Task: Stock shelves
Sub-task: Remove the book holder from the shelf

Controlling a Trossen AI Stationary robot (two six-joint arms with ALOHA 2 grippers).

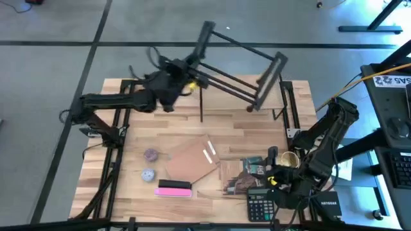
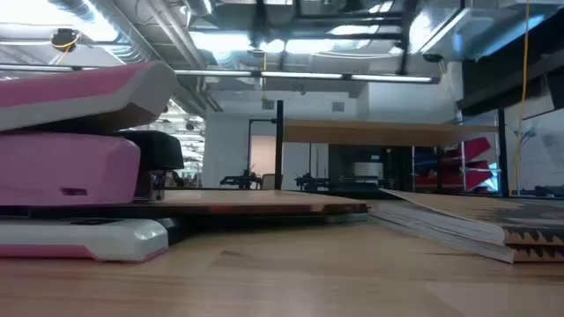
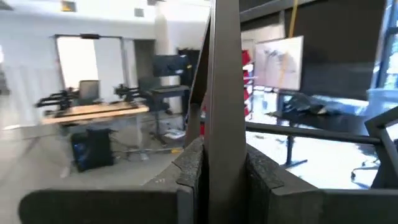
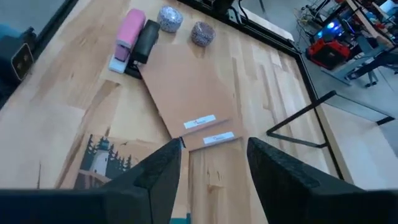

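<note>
Four cameras: one overhead, one at table level, one on each wrist.

The high view looks straight down on the whole table (image 1: 192, 138). The low view sits just behind the pink stapler (image 2: 70, 150), facing the room. The right wrist view looks down on the stapler (image 4: 127, 34) and brown board (image 4: 186, 93); the left faces outward.

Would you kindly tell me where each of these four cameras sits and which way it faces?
High view: above, looking straight down on the table; both arms show, the left gripper on the black rack.
Low view: at tabletop height, facing the room past the pink stapler; no arm shows.
Left wrist: faces the room; own fingers grip a rack bar.
Right wrist: looks down on the brown board; own fingers open.
Shared: stapler, in high, low and right wrist views.
</note>
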